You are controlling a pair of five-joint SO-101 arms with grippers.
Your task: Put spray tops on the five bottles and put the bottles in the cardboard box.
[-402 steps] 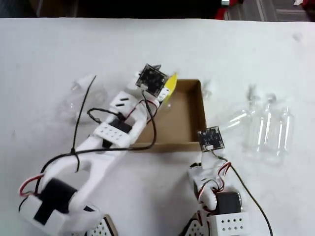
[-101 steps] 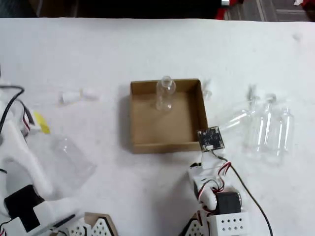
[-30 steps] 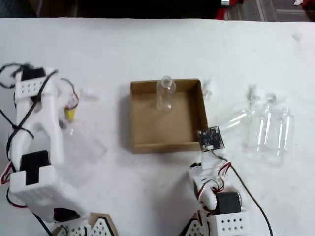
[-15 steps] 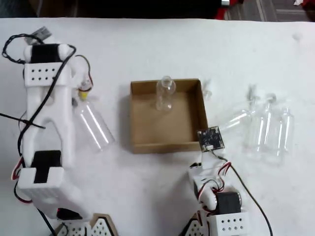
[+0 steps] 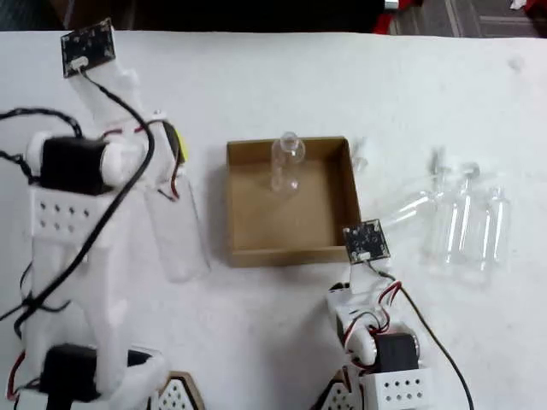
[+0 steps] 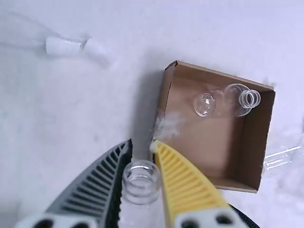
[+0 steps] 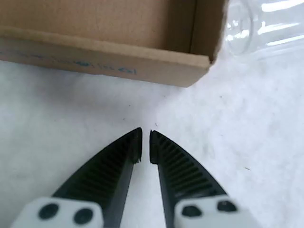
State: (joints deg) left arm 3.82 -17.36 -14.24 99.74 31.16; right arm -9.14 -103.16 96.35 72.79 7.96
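Note:
My left gripper [image 6: 141, 145] is shut on the neck of a clear bottle [image 6: 140, 179] with an open mouth and no spray top. In the high view this bottle [image 5: 178, 235] hangs beside the left wall of the cardboard box [image 5: 239, 201], under the left gripper [image 5: 171, 147]. Another clear bottle [image 5: 286, 162] rests inside the box against its far wall. Several more bottles [image 5: 466, 226] lie on the table right of the box. A white spray top [image 6: 71, 46] lies on the table. My right gripper [image 7: 145, 142] is shut on nothing, just outside the box's near corner [image 7: 199, 64].
Small clear spray parts [image 5: 359, 158] lie by the box's far right corner, and another [image 5: 438, 159] lies by the bottle group. The left arm [image 5: 73, 213] and its cable cover much of the table's left side. The right arm's base [image 5: 376, 350] sits near the front edge.
The left arm has swung from the table's left side towards the box, carrying the bottle. The bottle now hangs along the box's left wall. The right arm has not moved.

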